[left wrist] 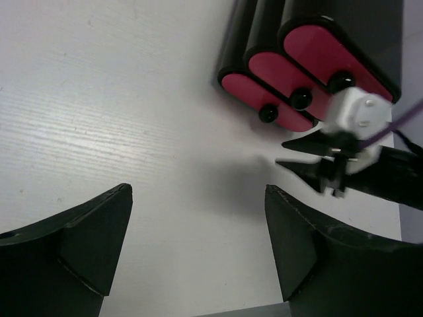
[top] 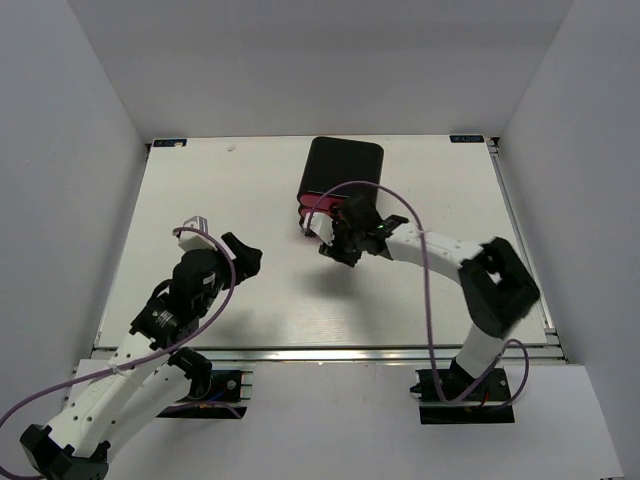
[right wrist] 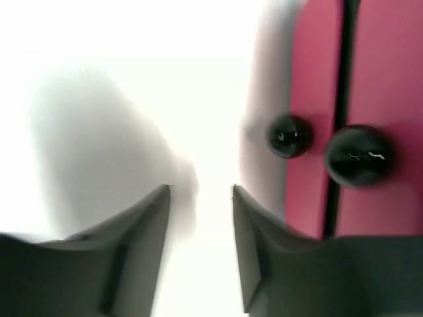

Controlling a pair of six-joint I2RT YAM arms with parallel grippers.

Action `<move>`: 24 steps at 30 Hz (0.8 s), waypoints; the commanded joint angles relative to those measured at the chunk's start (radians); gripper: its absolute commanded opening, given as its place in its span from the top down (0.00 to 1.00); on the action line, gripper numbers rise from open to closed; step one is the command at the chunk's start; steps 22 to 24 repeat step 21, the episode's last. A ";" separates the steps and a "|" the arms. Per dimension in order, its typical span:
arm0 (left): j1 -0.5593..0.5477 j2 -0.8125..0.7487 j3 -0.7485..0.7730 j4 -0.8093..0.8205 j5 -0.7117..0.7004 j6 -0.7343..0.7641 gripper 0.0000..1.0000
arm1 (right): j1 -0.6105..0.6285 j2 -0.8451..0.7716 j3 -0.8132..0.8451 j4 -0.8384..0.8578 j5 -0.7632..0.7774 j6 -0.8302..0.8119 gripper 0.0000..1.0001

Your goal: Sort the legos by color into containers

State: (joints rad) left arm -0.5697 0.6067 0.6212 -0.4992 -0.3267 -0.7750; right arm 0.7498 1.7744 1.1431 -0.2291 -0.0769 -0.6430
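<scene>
The containers are three magenta-pink drawers (left wrist: 272, 100) with round black knobs, stacked in a black casing (top: 342, 168) at the back middle of the table. Their fronts sit about level with one another. My right gripper (top: 332, 250) hovers just in front of them. In its wrist view the right gripper (right wrist: 200, 190) is open by a narrow gap with nothing between the fingers, and two knobs (right wrist: 289, 136) are close on the right. My left gripper (left wrist: 198, 191) is wide open over bare table, well short of the drawers. No legos are in view.
The white table (top: 230, 200) is enclosed by white walls at the left, back and right. A purple cable (top: 425, 290) loops along the right arm, and another one runs along the left arm (top: 160, 320). The right gripper (left wrist: 310, 157) shows in the left wrist view under the drawers.
</scene>
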 commanded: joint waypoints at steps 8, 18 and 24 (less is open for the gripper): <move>0.004 0.076 0.009 0.172 0.094 0.083 0.04 | -0.033 -0.339 0.010 -0.096 -0.293 0.216 0.32; 0.004 0.113 0.060 0.194 0.120 0.138 0.02 | -0.040 -0.423 0.125 -0.041 -0.006 0.456 0.11; 0.004 0.114 0.061 0.218 0.133 0.151 0.02 | -0.044 -0.421 0.207 -0.078 0.012 0.471 0.11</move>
